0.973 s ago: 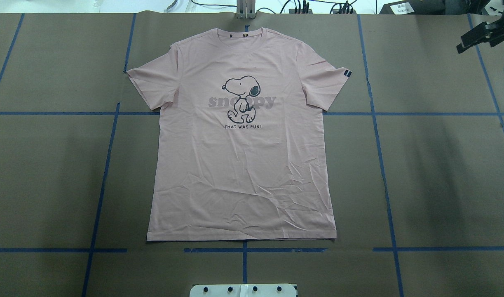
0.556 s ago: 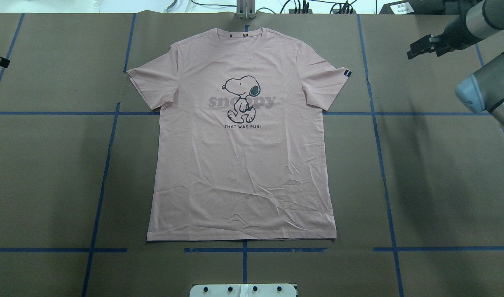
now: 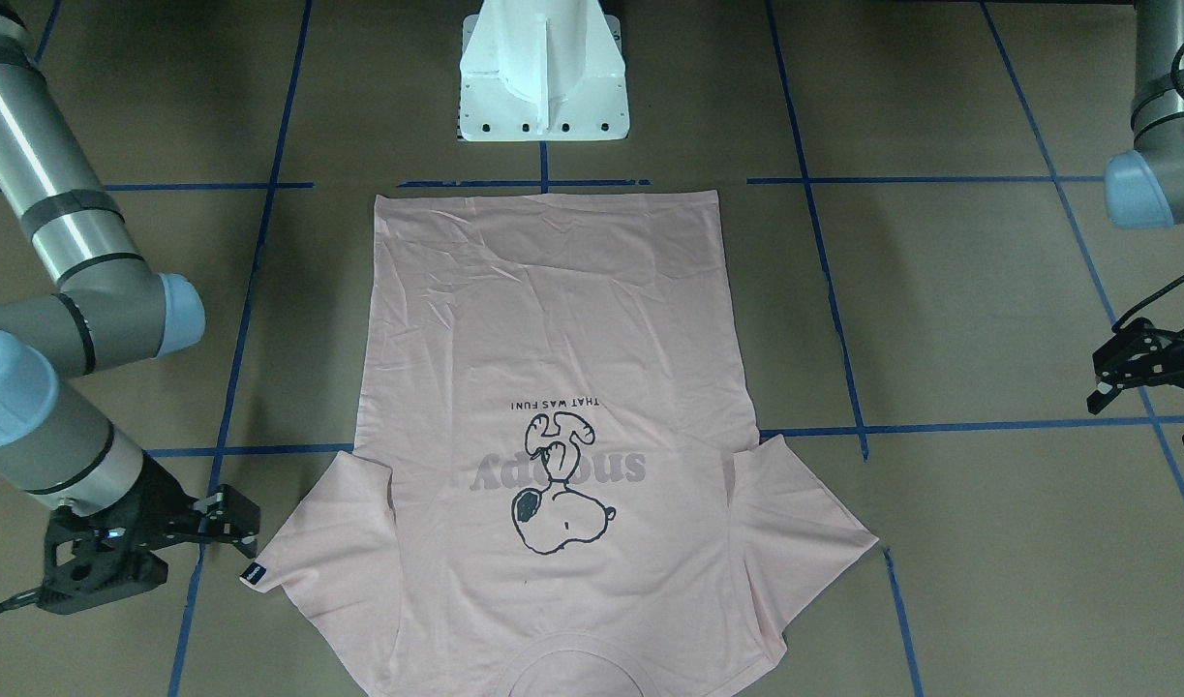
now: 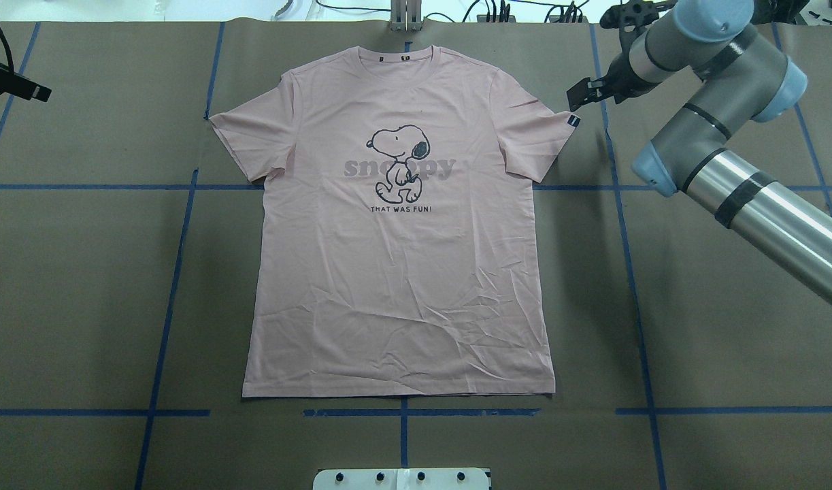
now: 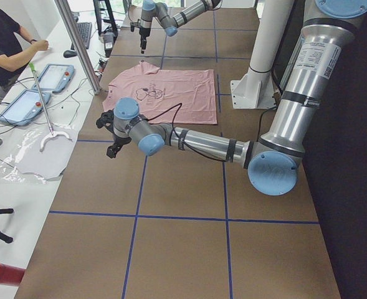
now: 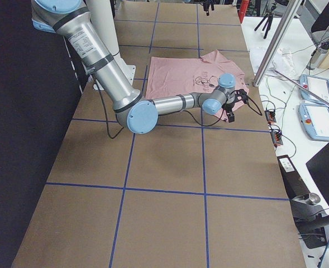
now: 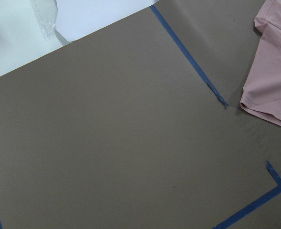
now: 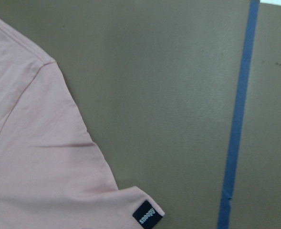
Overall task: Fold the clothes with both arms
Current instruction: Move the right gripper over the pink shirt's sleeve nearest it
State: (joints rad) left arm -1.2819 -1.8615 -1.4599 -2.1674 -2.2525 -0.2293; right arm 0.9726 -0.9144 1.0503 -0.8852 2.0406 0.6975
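Note:
The pale pink T-shirt [image 4: 402,272] lies flat and print up at the table's centre, its collar at the far edge. The Snoopy print [image 4: 398,160] faces up. My right gripper [image 4: 582,95] hovers open just beyond the right sleeve, close to the black sleeve tag [image 4: 572,121], and touches no cloth. The right wrist view shows that tag [image 8: 147,215] and the sleeve hem from above. My left gripper [image 4: 38,92] hangs open over bare table at the far left, well clear of the left sleeve [image 4: 242,139]. The left wrist view catches only a sleeve edge [image 7: 274,71].
The white pedestal base [image 3: 543,87] stands at the near edge, just behind the shirt's hem. Blue tape lines [image 4: 177,272] cross the brown table cover. In the left side view a person [image 5: 2,43] sits at a side desk with tablets [image 5: 21,106], and a metal pole [image 5: 77,43] rises there.
My right arm has swung in from the right edge towards the tagged sleeve. My left gripper has come further into view at the left edge. The shirt has not moved.

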